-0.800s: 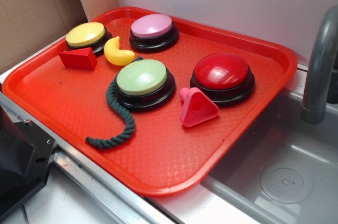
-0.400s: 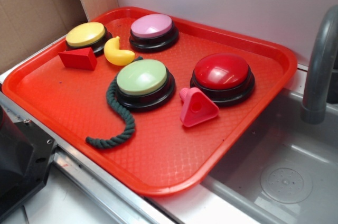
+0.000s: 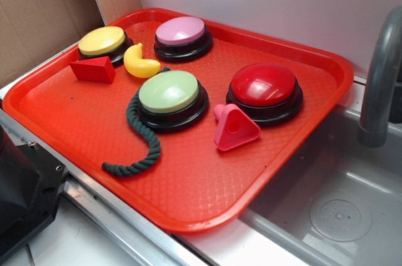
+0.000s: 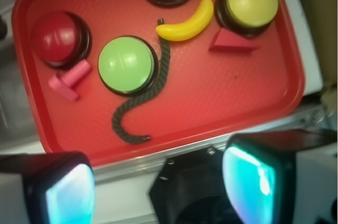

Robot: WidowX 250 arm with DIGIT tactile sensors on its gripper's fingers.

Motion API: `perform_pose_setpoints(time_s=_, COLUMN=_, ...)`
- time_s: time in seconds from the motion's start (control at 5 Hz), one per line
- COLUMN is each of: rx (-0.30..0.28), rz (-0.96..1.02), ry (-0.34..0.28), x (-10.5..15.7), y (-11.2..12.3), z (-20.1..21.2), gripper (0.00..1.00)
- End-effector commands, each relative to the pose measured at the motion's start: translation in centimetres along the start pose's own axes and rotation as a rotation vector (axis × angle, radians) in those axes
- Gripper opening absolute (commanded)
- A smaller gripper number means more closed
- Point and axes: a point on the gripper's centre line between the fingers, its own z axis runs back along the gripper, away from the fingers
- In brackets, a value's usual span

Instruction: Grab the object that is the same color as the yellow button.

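both fingers of the gripper [image 4: 158,184] stand well apart at the bottom of the wrist view, one at 7 o'clock and one at 5 o'clock, their inner faces glowing cyan, with nothing between them. it hangs high above the near edge of the red tray [image 3: 207,184], clear of everything on it; in the exterior view only a dark sliver shows at the top left corner.

on the tray, the yellow banana [image 3: 139,62] [image 4: 186,22] lies flat, just beside the yellow button [image 3: 102,41] [image 4: 251,1]; in the wrist view it sits at about 8 o'clock from that button, close to its black base, though whether they touch i cannot tell. the red wedge block [image 3: 93,69] [image 4: 232,41] rests at the button's 6 o'clock in that same view, against its base.

the pink button [image 3: 181,32] is at the tray's far side, cut off by the wrist view's top edge. the pale green button [image 4: 127,64] sits mid-tray, with a dark green rope [image 4: 138,109] curling round its side and trailing toward 6 o'clock. the red button [image 4: 57,36] is at 9 o'clock, a pink peg piece [image 4: 67,80] just below it.

a grey faucet [image 3: 382,78] rises over the sink [image 3: 333,209] beside the tray.
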Motion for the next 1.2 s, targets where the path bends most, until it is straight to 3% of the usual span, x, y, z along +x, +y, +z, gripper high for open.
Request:
perform_pose_setpoints(time_s=0.0, rx=-0.054, rz=0.474, ry=-0.038, x=4.9, y=0.7, z=-3.5, gripper=1.0)
perform_pose_setpoints(time_s=0.2, rx=-0.063, rz=0.665, ry=-0.077, x=6.6, y=1.0, z=-5.4, gripper=1.0)
perform_pose_setpoints(time_s=0.4, rx=-0.111, rz=0.859, ry=-0.072, x=7.5, y=1.3, z=-7.3, gripper=1.0)
perform_pose_setpoints(time_s=0.6, rx=-0.094, rz=0.933, ry=-0.073, x=7.9, y=1.6, z=-9.2, gripper=1.0)
perform_pose_setpoints(time_s=0.8, rx=-0.068, rz=0.976, ry=-0.15, x=8.5, y=2.6, z=-11.1, gripper=1.0)
perform_pose_setpoints(time_s=1.0, rx=-0.072, rz=0.988, ry=-0.16, x=9.0, y=3.3, z=-12.4, gripper=1.0)
